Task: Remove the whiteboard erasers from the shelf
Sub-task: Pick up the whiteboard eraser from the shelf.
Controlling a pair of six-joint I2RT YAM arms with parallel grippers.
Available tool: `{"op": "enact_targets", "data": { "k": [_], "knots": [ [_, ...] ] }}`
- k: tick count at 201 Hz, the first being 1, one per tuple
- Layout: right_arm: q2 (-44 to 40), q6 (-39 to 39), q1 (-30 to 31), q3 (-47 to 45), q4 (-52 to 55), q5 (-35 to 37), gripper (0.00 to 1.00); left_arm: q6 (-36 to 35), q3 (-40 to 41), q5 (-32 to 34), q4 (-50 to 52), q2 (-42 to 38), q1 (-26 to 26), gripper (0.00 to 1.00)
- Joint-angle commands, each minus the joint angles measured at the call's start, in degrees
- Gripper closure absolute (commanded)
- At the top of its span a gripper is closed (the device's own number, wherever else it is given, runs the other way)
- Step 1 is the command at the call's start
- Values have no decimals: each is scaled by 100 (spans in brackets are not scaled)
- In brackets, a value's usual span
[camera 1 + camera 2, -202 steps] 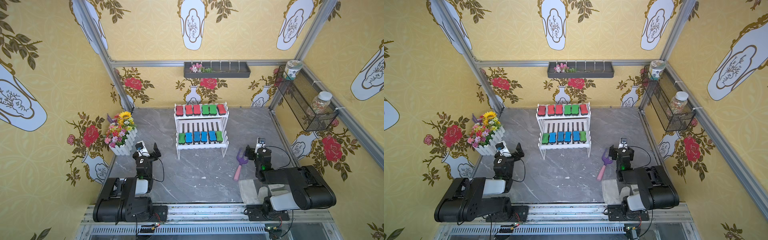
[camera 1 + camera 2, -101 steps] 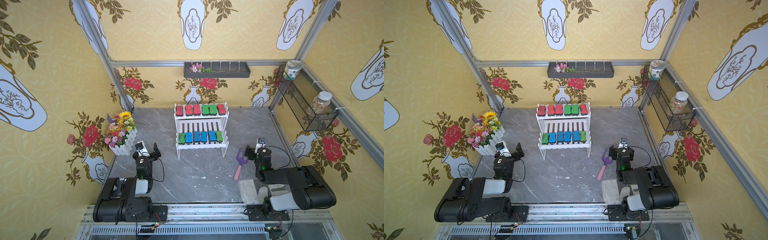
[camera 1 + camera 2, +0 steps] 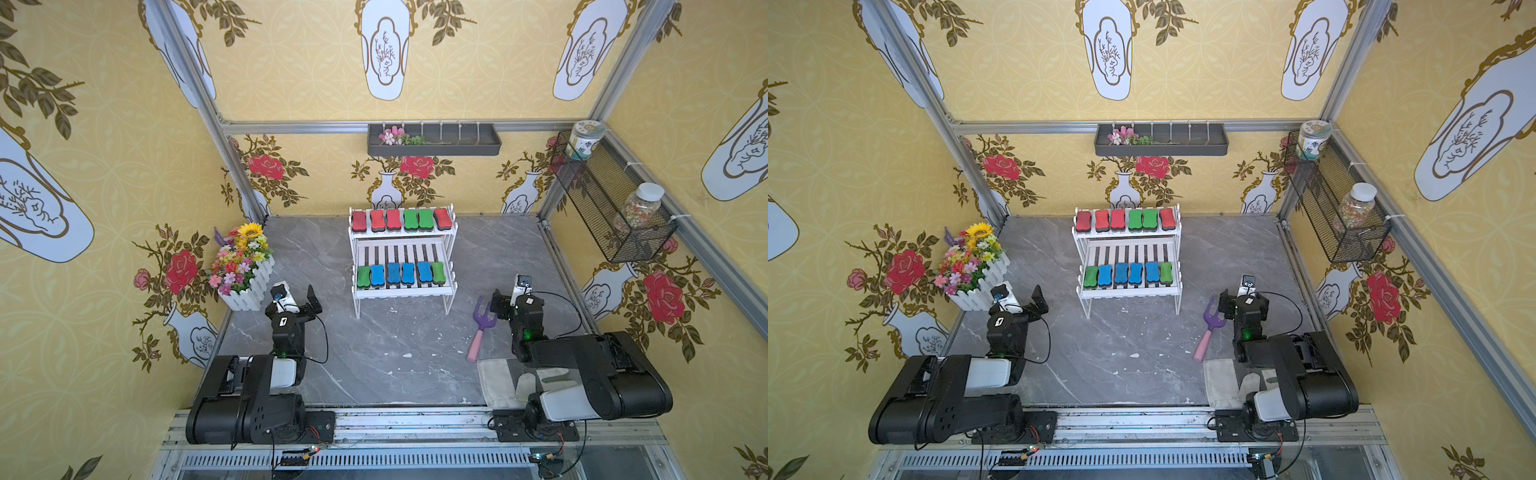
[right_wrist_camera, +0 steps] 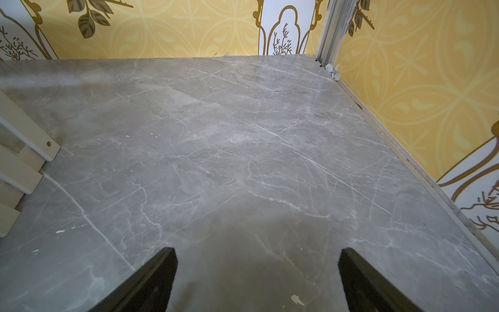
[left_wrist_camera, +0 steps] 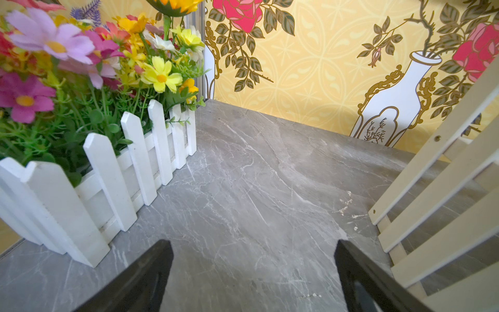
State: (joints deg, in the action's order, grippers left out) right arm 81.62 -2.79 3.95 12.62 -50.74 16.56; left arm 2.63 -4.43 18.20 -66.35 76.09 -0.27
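All twelve whiteboard erasers (image 3: 392,219) sit on the white shelf (image 3: 401,292), which stands on the grey worktop (image 3: 374,353) midway along its rear edge. Four red and two green line the upper tier, and four blue flanked by two green line the lower. The left gripper (image 5: 252,244), jaws spread wide and empty, hovers near the left edge, just beside a picket-fence flower box (image 3: 245,266). The right gripper (image 4: 256,251), likewise spread and holding nothing, hangs near the right edge beside a purple-and-pink hand fork (image 3: 482,328). A pale cloth (image 3: 494,382) lies at the front right corner.
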Motion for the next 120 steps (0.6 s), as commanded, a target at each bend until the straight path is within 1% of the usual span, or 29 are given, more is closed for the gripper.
{"op": "enact_targets", "data": {
  "k": [1, 14, 28, 42, 63, 91, 105, 109, 115, 119, 120],
  "knots": [
    [-201, -125, 8, -16, -9, 155, 3, 94, -40, 206, -63, -134, 20, 0],
    [-195, -73, 10, -157, -358, 154, 3, 196, -125, 389, 366, -435, 19, 0],
    [-220, -90, 10, -162, -317, 159, 3, 240, -321, 472, 959, -740, 21, 0],
    [-209, -129, -11, -136, -278, 118, 3, 255, -545, 510, 1459, -865, 23, 1],
    [-178, -240, -156, 94, 132, -53, 3, 241, -738, 488, 1782, -930, 27, 0],
    [-442, -81, -51, -243, -244, 25, 3, 295, -934, 581, 2207, -1199, 24, 1],
    [-429, 74, 151, -253, -366, 222, 3, 433, -1022, 561, 2197, -1351, 27, 0],
    [-435, 170, 248, -232, -383, 469, 3, 489, -1021, 523, 2102, -1388, 27, 0],
    [-610, 119, 452, -44, 119, 983, 3, 545, -1056, 462, 1972, -1440, 27, 1],
    [-778, 35, 459, 172, 519, 1034, 3, 576, -1105, 405, 1961, -1470, 27, 1],
    [-801, 16, 450, 172, 776, 1016, 3, 578, -1122, 391, 1969, -1477, 27, 1]
  ]
}}
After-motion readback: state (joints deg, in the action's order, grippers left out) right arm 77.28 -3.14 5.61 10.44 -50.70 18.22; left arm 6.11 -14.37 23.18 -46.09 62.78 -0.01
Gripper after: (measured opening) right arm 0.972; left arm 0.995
